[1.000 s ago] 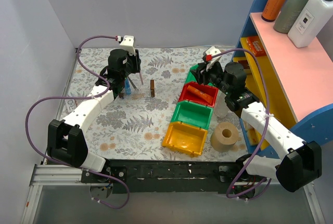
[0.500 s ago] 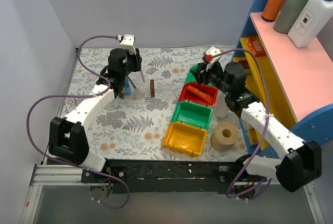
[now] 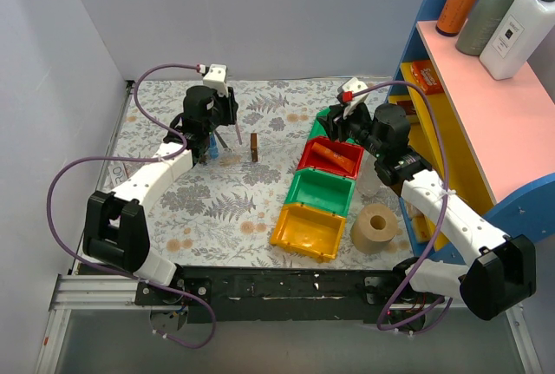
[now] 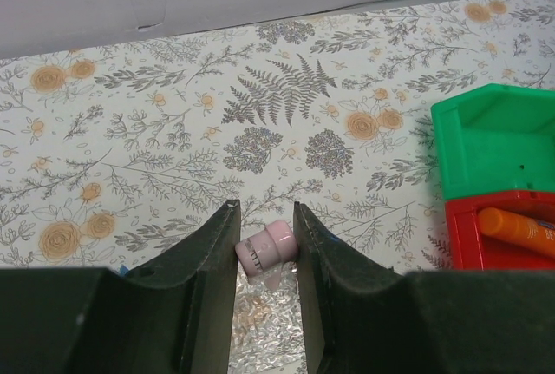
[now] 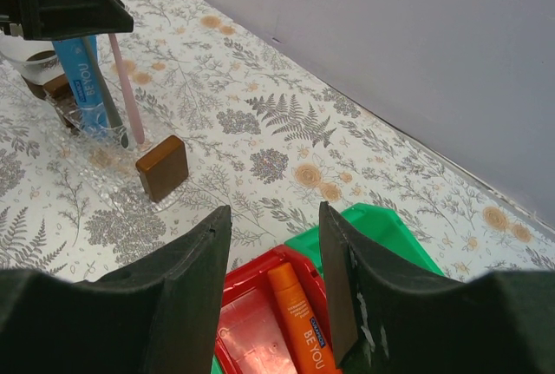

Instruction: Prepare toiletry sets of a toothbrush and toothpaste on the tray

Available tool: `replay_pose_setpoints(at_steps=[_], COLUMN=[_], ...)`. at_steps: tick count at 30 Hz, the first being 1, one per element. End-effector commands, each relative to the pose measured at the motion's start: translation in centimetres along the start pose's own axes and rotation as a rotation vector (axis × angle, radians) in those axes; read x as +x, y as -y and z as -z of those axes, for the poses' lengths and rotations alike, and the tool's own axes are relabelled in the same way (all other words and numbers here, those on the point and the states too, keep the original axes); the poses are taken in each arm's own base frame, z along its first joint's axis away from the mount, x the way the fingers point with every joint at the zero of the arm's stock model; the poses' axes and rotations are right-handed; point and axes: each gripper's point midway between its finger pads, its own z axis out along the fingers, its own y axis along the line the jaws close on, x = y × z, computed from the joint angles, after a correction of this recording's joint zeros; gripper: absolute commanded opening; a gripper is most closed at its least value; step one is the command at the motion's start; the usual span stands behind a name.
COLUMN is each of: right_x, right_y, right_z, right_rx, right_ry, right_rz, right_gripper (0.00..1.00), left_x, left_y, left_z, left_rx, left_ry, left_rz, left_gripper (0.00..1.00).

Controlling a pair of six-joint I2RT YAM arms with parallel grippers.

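My left gripper (image 3: 217,134) (image 4: 264,209) is shut on the end of a pink toothbrush (image 4: 270,246), which slants down into the tray (image 4: 264,322). The tray is clear crinkly plastic with brown end pieces (image 3: 254,146) (image 5: 162,167). In the right wrist view the toothbrush (image 5: 126,88) stands beside the blue toothpaste (image 5: 85,83), which leans upright in the tray under the left gripper. The toothpaste also shows in the top view (image 3: 212,143). My right gripper (image 3: 347,122) (image 5: 273,213) is open and empty above the red bin (image 5: 260,272).
A row of bins runs down the right: green (image 4: 494,135), red (image 3: 334,159) holding an orange tube (image 5: 299,318), green (image 3: 321,192), yellow (image 3: 308,231). A paper roll (image 3: 375,228) stands by the blue and yellow shelf (image 3: 486,105) with bottles on top.
My left gripper has shifted slightly down with the toothbrush still in it. The right arm has not moved.
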Motion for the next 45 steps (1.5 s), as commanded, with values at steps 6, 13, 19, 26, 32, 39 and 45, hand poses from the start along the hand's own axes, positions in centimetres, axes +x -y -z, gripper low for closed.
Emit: replay_pose_setpoints(at_steps=[6, 13, 19, 26, 32, 39, 45], right_x=[-1.0, -0.9, -0.8, -0.8, -0.7, -0.4, -0.4], right_y=[-0.1, -0.2, -0.2, -0.2, -0.1, -0.1, -0.1], right_z=[-0.5, -0.5, -0.5, -0.5, -0.6, -0.7, -0.7], right_rx=[-0.008, -0.011, -0.013, -0.012, -0.009, -0.010, -0.009], right_ry=[0.042, 0.041, 0.040, 0.038, 0.035, 0.029, 0.026], right_rz=[0.003, 0.001, 0.000, -0.001, -0.001, -0.002, -0.001], right_gripper=[0.53, 0.53, 0.53, 0.53, 0.53, 0.52, 0.52], left_x=[0.3, 0.9, 1.4, 1.9, 2.4, 2.8, 3.2], left_y=[-0.2, -0.6, -1.1, -0.8, -1.0, -1.2, -1.3], left_z=[-0.2, -0.7, -1.1, -1.5, -1.8, -2.1, -2.3], left_rx=[0.016, 0.015, 0.005, 0.044, 0.056, 0.060, 0.067], left_ry=[0.016, 0.007, -0.005, -0.015, -0.027, -0.044, -0.054], left_rz=[-0.002, -0.005, 0.006, 0.022, 0.036, 0.049, 0.056], left_gripper=[0.00, 0.00, 0.00, 0.00, 0.00, 0.00, 0.00])
